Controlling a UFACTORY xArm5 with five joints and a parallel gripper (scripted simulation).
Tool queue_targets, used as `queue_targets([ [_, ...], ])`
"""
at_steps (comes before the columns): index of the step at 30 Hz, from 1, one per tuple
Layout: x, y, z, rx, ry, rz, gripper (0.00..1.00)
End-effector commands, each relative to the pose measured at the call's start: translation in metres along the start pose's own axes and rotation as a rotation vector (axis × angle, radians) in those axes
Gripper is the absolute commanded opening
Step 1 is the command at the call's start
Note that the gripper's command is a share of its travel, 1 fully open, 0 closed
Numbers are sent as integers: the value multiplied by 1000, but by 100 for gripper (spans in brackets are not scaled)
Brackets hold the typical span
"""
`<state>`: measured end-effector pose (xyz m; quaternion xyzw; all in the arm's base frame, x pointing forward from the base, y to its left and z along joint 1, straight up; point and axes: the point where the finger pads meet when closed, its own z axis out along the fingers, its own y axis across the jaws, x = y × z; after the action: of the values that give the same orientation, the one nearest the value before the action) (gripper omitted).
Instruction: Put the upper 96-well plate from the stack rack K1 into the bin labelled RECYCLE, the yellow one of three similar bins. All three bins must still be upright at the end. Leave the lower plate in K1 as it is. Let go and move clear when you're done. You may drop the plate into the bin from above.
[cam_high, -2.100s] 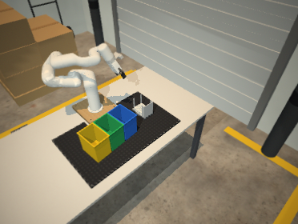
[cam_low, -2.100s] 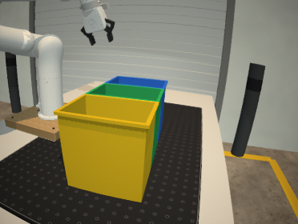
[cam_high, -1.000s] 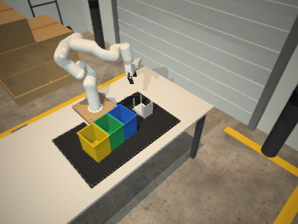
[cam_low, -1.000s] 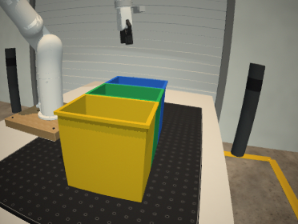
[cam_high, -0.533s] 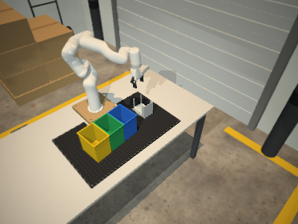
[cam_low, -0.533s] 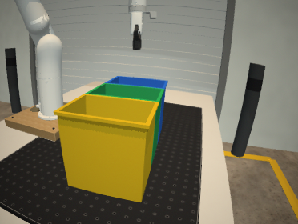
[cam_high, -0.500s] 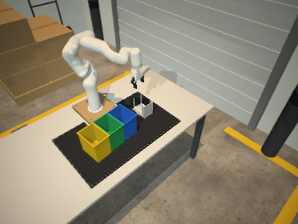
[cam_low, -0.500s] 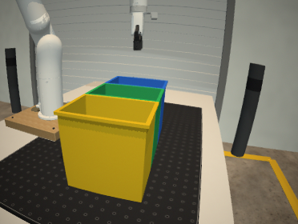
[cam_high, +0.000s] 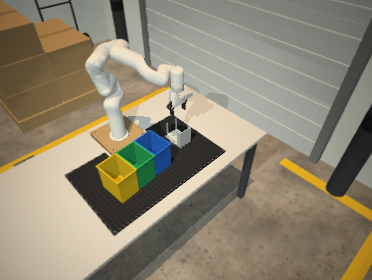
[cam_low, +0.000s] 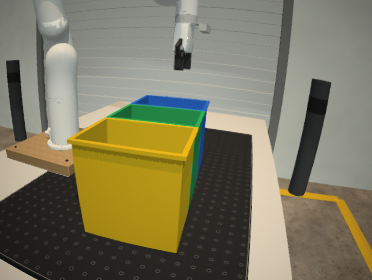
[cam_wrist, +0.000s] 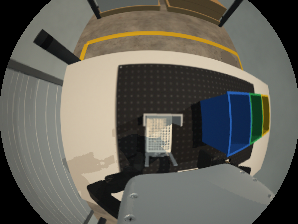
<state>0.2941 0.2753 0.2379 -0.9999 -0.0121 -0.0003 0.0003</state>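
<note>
While above rack K1 (cam_high: 178, 135), end effector (cam_high: 177, 104) open, down-pointing.

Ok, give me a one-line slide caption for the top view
Open gripper poised above rack K1, beside the blue bin, green bin and yellow RECYCLE bin, all upright.

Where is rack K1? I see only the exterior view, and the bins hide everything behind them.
Observer: The white rack stands on the black mat, just past the blue bin, on the far side from the yellow bin.
Operator: Is the gripper above it?
Observer: Yes, the gripper hangs above the rack, apart from it, with its jaws open and holding nothing.
Operator: Is a plate in the rack?
Observer: The wrist view shows a white well plate on top inside the rack.
</note>
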Motion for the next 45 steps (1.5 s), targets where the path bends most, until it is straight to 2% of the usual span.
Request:
queue_targets([
  [1, 1, -1, -1, 2, 3, 2, 100],
  [9, 1, -1, -1, 2, 3, 2, 100],
  [45, 1, -1, 52, 2, 3, 2, 100],
])
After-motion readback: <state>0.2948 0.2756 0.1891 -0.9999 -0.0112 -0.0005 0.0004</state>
